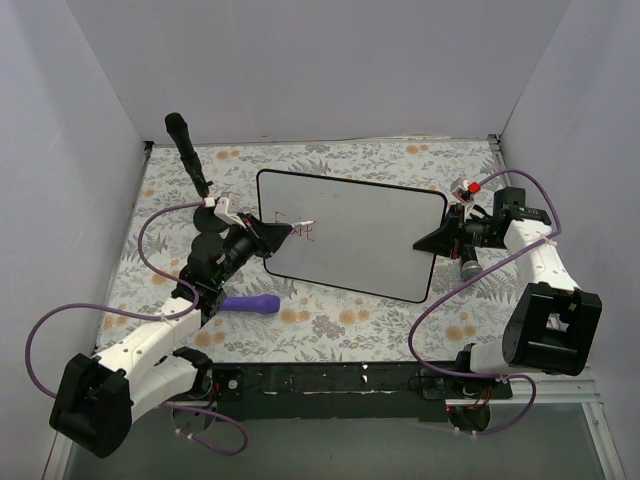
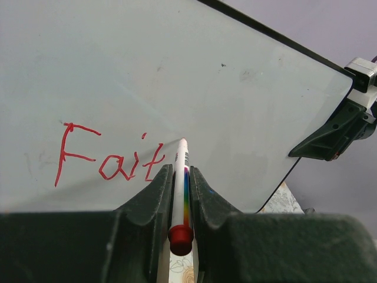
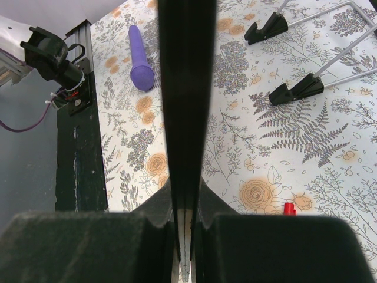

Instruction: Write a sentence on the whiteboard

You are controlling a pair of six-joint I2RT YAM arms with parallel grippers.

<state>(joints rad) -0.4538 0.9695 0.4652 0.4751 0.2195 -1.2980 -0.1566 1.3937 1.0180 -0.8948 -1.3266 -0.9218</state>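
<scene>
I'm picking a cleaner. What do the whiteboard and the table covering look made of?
By its look the whiteboard is a smooth, glossy white panel, probably coated, showing soft reflections; its thin black frame looks plastic; the table covering is a matte floral print, cloth or vinyl; unclear which.

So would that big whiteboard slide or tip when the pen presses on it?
Likely stiff: the whiteboard looks flat and framed. On thin wire feet it could tip or skid, probably why the right claw clamps its edge.
</scene>
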